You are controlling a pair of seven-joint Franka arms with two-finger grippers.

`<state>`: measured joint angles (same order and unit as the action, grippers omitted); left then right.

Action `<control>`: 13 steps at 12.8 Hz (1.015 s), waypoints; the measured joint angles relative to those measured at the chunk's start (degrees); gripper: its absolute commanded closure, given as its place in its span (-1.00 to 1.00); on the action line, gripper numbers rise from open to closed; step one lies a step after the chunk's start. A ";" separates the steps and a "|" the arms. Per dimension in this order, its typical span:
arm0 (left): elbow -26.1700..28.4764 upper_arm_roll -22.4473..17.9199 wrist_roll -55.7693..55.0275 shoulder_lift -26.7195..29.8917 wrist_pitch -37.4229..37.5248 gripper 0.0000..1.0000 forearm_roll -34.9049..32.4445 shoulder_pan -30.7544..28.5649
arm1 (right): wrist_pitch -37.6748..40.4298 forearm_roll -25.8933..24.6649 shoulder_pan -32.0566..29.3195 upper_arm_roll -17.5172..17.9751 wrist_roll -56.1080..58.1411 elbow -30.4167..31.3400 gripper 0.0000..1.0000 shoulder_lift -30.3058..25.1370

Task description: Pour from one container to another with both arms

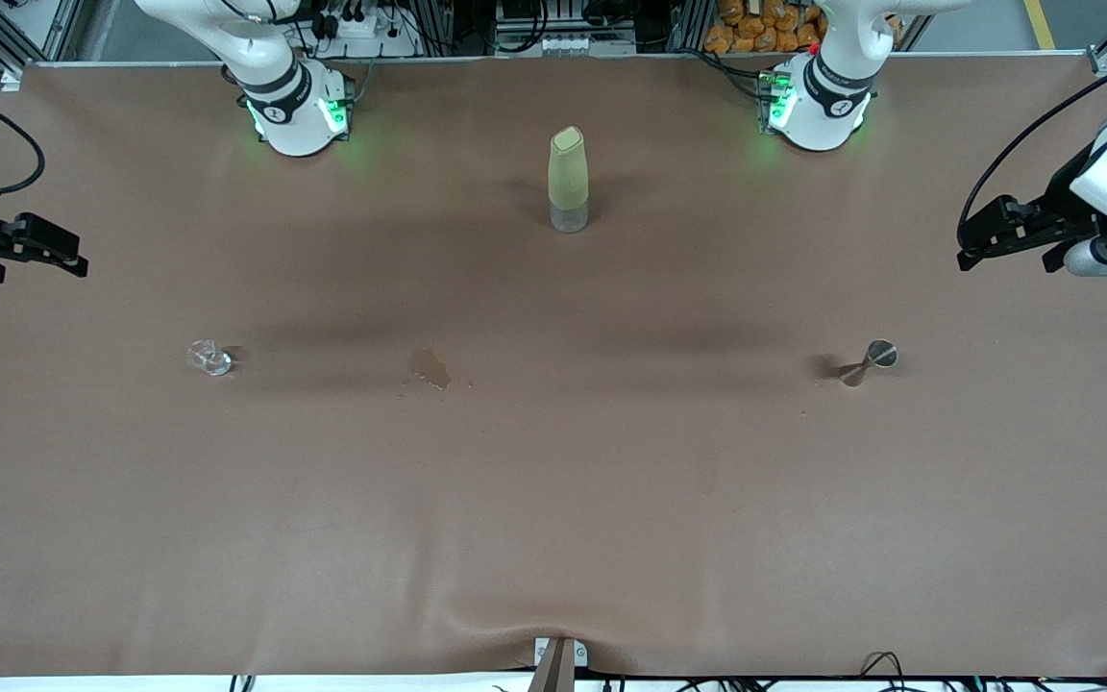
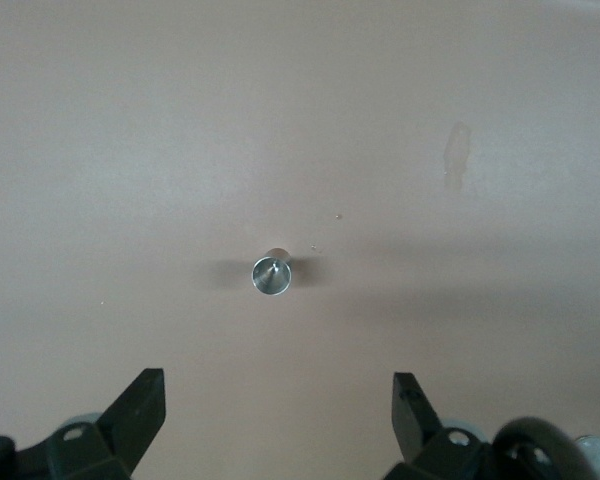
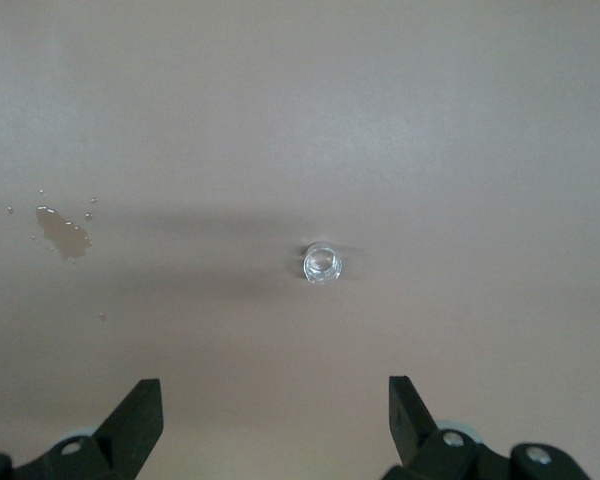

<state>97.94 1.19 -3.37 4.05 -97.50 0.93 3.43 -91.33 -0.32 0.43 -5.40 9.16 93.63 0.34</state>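
The left gripper (image 1: 971, 248) hangs in the air over the left arm's end of the worktop (image 1: 553, 500), its black fingers (image 2: 140, 405) spread wide with nothing between them. In the left wrist view the fingers frame bare brown surface, and the silver jigger (image 2: 271, 276) stands upright well clear of them, seen from above as a round shiny rim. In the front view the jigger (image 1: 869, 362) stands toward the left arm's end of the worktop, nearer to the front camera than the left arm's base.

The right gripper (image 1: 39, 252) hangs over the right arm's end of the worktop, its fingers (image 3: 138, 412) likewise wide apart and empty. The clear glass cup (image 3: 321, 262) stands upright on the surface, well apart from the fingers. In the front view the cup (image 1: 210, 358) stands toward the right arm's end, about as near to the camera as the jigger.

Between cup and jigger, closer to the cup, a small wet stain (image 1: 429, 367) marks the brown cover. A tall olive-green bottle (image 1: 568, 180) with a clear base stands upright mid-worktop between the two arm bases, farther from the camera than the stain.
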 measured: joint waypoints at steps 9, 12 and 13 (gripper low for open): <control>-0.38 -0.01 0.00 0.07 0.00 -1.00 0.00 0.00 | 1.39 1.32 -0.19 -0.28 0.00 -0.12 -1.00 -0.37; -0.42 -0.01 0.00 0.13 0.00 -1.00 0.00 0.00 | 1.41 1.37 -0.33 -0.39 0.15 -0.28 -1.00 -0.68; -0.42 -0.01 0.00 0.14 0.00 -1.00 0.00 0.00 | 1.41 1.37 -0.35 -0.39 0.50 -0.29 -1.00 -0.69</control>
<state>97.52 1.18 -3.37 4.19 -97.50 0.93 3.43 -89.92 1.05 0.08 -5.80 9.67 93.34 -0.35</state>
